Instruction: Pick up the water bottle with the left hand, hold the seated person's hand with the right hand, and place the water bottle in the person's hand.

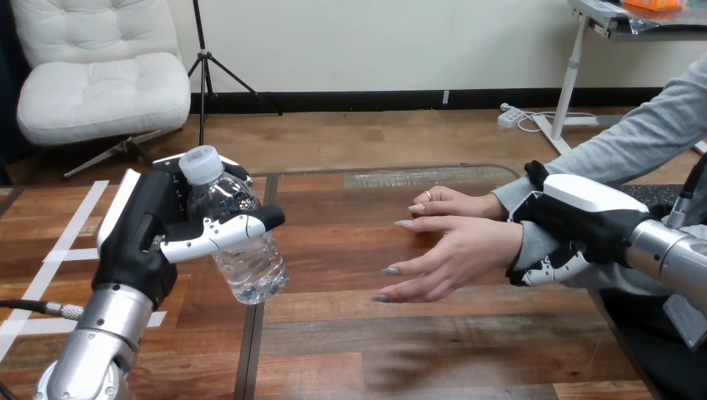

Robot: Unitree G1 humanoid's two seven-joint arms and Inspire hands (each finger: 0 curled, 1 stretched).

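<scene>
- Left hand [146, 242] stands at the view's left on its silver forearm [100, 333], raised off the table [333, 350]. It is closed round the bottle [242, 267]: the thumb [225, 233] lies across the bottle's front and the other fingers wrap behind it.
- Bottle: clear, with a white cap [200, 163], held in the air above the table's left part. It tilts, cap up and to the left, base down and to the right. It is well apart from the person's hands.
- White tape [71, 233] marks the table under and left of that arm.
- Person's nearer hand [454, 258] is right of centre, held above the table, open, its fingers stretched left toward the bottle. It holds nothing.
- Person's farther hand [450, 202] sits just behind the nearer one, fingers loosely bent, also empty.
- Right hand [584, 212] comes in from the view's right edge and is clamped on the wrist of the nearer hand, over the grey sleeve [634, 142]. Its white back lies on top of the wrist and its fingers [550, 268] curl under it.
</scene>
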